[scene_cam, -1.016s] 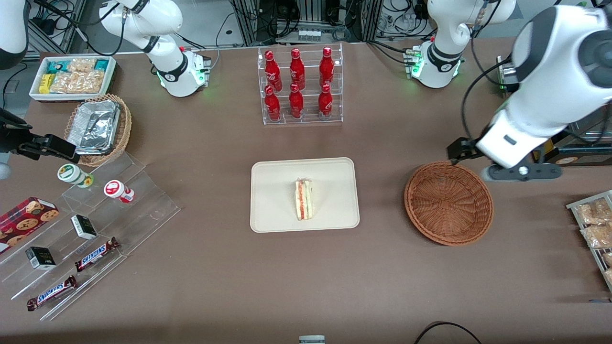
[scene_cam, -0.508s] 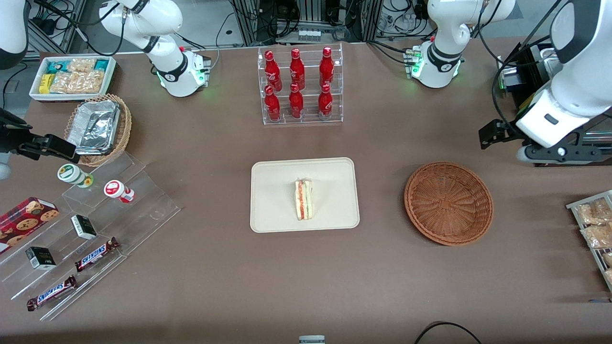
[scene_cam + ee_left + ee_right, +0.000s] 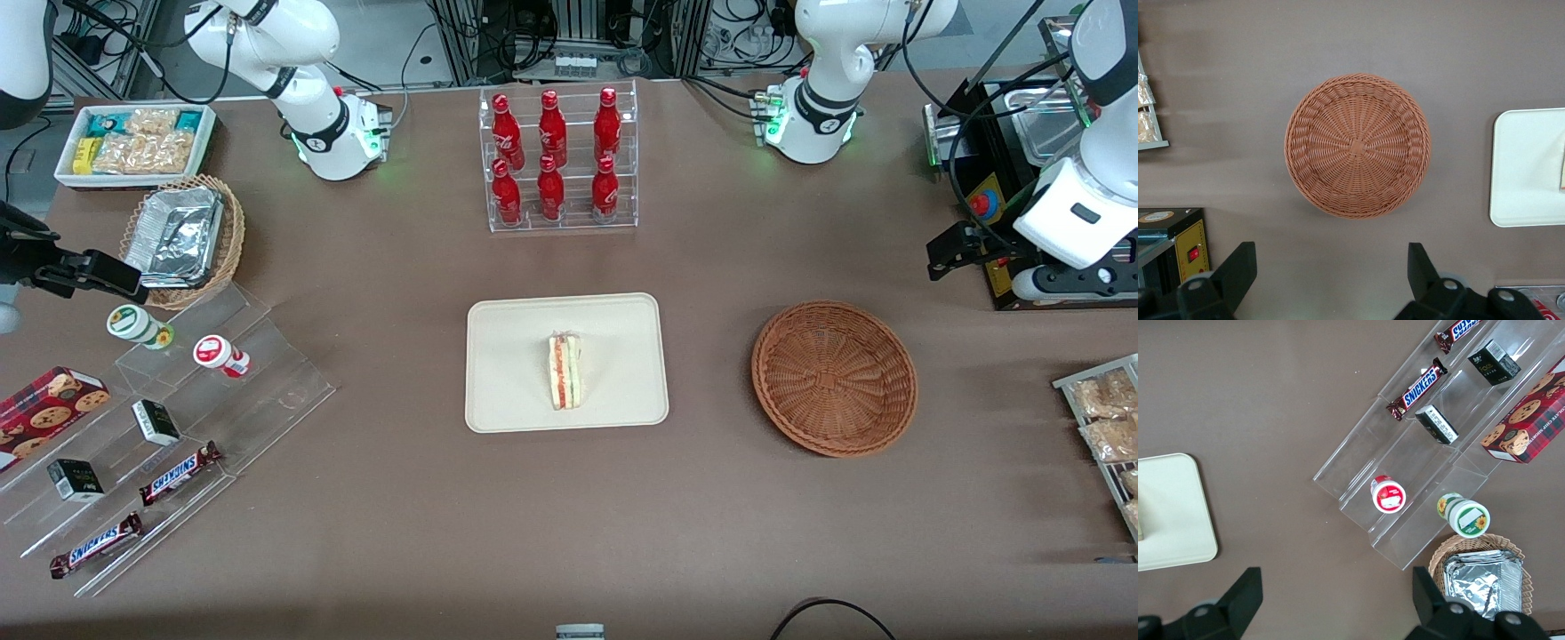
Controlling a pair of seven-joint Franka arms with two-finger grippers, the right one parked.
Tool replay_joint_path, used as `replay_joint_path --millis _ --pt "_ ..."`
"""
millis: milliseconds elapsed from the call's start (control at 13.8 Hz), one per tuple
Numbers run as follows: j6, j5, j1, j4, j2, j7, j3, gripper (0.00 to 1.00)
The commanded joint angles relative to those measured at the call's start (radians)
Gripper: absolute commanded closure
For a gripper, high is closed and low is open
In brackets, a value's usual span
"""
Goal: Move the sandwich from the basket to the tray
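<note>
The sandwich (image 3: pixel 564 372), a pale bread wedge with red and green filling along its edge, lies on the cream tray (image 3: pixel 507 356) in the middle of the table. A sliver of it shows in the left wrist view (image 3: pixel 1562 167) on the tray (image 3: pixel 1525 167). The reddish-brown wicker basket (image 3: pixel 834 377) is empty and sits beside the tray, toward the working arm's end; it also shows in the left wrist view (image 3: pixel 1357 145). My left gripper (image 3: pixel 1331 270) is open and empty. It hangs high above the table at the working arm's end (image 3: pixel 949 251), farther from the front camera than the basket.
A clear rack of red bottles (image 3: pixel 557 160) stands farther back than the tray. A black control box (image 3: pixel 1000 240) sits under the working arm. A rack of snack packets (image 3: pixel 1107 427) lies at the working arm's end. Clear stepped shelves with candy bars (image 3: pixel 169 427) lie toward the parked arm's end.
My left gripper has drawn away from above the basket's rim, moving up and outward toward the working arm's end of the table. The sandwich, tray and basket have not moved.
</note>
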Motion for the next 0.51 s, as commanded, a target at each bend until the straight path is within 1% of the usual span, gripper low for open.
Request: replay_joint_path --millis 0,218,363,435 --pt "-0.04 -0.003 0.005 0.031 0.0 0.027 -0.004 0.0" --pt "-0.068 0.007 0.002 0.024 -0.03 0.062 -0.002 0.0" --pt "-0.089 0.001 0.002 0.036 -0.027 0.039 -0.001 0.0" --pt "-0.111 -0.008 0.0 0.056 -0.021 0.039 0.022 0.0"
